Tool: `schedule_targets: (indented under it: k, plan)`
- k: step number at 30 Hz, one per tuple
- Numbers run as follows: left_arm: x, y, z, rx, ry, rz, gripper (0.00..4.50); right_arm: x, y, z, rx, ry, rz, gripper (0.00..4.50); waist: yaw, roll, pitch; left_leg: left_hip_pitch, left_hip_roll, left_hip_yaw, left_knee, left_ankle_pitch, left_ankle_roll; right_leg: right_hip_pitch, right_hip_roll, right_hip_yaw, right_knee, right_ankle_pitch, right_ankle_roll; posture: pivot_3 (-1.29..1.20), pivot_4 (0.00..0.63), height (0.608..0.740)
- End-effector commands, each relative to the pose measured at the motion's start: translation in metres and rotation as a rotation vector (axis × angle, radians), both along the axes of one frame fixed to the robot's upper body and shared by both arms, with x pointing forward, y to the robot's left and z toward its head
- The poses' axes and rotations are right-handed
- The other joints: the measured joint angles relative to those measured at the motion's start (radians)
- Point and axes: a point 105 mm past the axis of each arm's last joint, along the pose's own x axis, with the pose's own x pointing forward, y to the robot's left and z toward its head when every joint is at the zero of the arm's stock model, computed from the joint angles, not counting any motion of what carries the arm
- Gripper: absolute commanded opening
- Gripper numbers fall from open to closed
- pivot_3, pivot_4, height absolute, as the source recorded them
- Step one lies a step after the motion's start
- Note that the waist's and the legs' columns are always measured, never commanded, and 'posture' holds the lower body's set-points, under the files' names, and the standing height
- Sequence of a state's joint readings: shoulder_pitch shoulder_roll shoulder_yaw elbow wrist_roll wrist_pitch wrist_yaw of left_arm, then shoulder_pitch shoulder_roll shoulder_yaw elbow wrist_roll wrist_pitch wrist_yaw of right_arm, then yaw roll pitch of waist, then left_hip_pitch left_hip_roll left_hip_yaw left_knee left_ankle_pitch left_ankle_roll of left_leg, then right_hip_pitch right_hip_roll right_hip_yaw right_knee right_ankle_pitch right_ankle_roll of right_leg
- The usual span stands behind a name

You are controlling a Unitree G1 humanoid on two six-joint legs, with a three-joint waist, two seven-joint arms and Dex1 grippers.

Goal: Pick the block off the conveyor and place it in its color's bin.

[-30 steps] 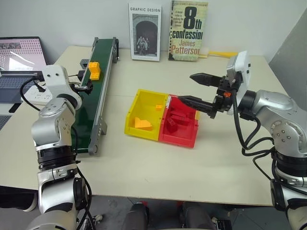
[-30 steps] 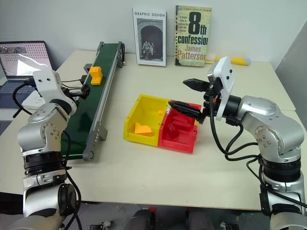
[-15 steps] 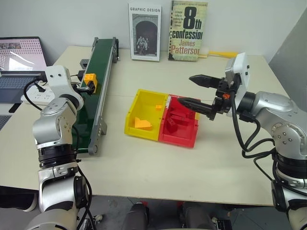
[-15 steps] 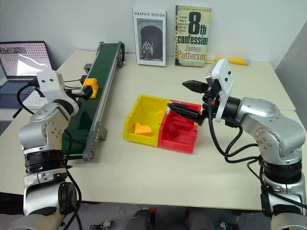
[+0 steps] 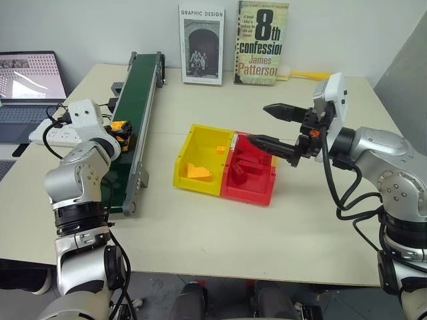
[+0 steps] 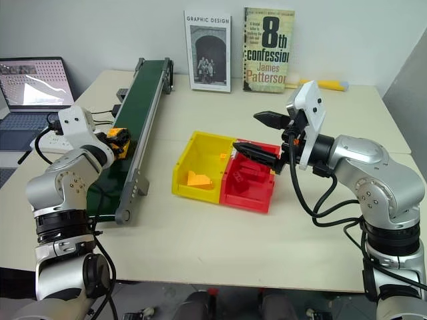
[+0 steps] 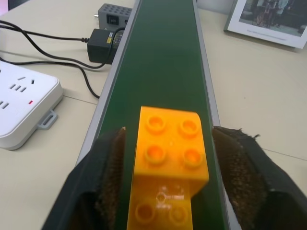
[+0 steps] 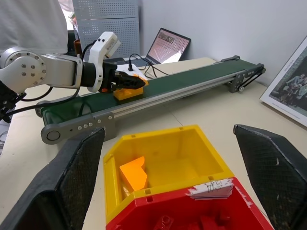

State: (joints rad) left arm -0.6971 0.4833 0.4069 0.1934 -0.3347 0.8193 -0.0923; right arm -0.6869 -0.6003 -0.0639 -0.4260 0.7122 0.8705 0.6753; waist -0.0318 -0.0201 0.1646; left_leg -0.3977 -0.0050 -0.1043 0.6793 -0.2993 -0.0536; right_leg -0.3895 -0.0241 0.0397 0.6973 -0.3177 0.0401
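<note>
The orange-yellow studded block (image 7: 170, 153) lies on the dark-green conveyor (image 5: 137, 93), about halfway along the belt. My left gripper (image 5: 122, 131) sits low over the belt with the block between its fingers (image 7: 110, 167). In the left wrist view a thin strip of belt still shows on each side of the block, so the jaws stand slightly apart from it. The yellow bin (image 5: 185, 155) sits mid-table, joined to a red tray (image 5: 263, 193). My right gripper (image 5: 257, 123) hovers open above the red tray, holding nothing.
Orange pieces (image 5: 197, 171) lie in the yellow bin and red pieces in the red tray. A laptop (image 5: 30, 73), a white power strip (image 7: 19, 110) and cables sit left of the conveyor. Two books (image 5: 201, 43) lean on the back wall.
The block has travelled along the belt toward me. My left gripper has dipped down and its fingers have closed in around the block. The right arm has stayed still.
</note>
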Motion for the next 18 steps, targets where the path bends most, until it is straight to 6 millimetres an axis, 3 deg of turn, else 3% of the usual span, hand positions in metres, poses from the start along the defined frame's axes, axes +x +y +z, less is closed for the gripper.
schedule_targets:
  k: [1, 3, 10, 14, 18]
  plan:
    - [-0.004, 0.002, 0.015, 0.002, -0.042, 0.012, 1.85, -0.003, -0.001, 0.013, 0.012, -0.057, 0.007, 4.50, 0.000, 0.000, 0.000, 0.000, 0.000, 0.000, 0.000, 0.000, 0.000, 0.000, 0.000, 0.000, 0.000, 0.000, 0.000, 0.00, 0.150, 0.740]
    - [-0.005, 0.002, 0.018, -0.001, -0.051, 0.012, 1.55, -0.003, -0.002, 0.013, 0.009, -0.058, 0.005, 4.50, 0.000, 0.000, 0.000, 0.000, 0.000, 0.000, 0.000, 0.000, 0.000, 0.000, 0.000, 0.000, 0.000, 0.000, 0.000, 0.00, 0.150, 0.740]
    - [-0.002, -0.004, 0.033, 0.020, -0.085, -0.018, 1.55, -0.002, -0.004, 0.013, 0.002, -0.064, -0.002, 4.50, 0.000, 0.000, 0.000, 0.000, 0.000, 0.000, 0.000, 0.000, 0.000, 0.000, 0.000, 0.000, 0.000, 0.000, 0.000, 0.00, 0.150, 0.740]
    - [0.003, -0.041, 0.051, 0.075, -0.125, -0.227, 1.55, -0.005, -0.009, 0.009, -0.053, -0.072, -0.016, 4.50, 0.002, 0.000, 0.000, 0.000, 0.000, 0.000, 0.000, 0.000, 0.000, 0.000, 0.000, 0.000, 0.000, 0.000, 0.000, 0.00, 0.150, 0.740]
    - [0.001, -0.094, 0.061, 0.143, -0.130, -0.500, 1.55, -0.013, -0.017, -0.006, -0.199, -0.084, -0.009, 4.50, 0.008, 0.000, 0.000, -0.001, 0.000, -0.001, 0.000, 0.000, 0.000, 0.000, 0.000, -0.001, -0.001, 0.000, 0.000, 0.00, 0.150, 0.740]
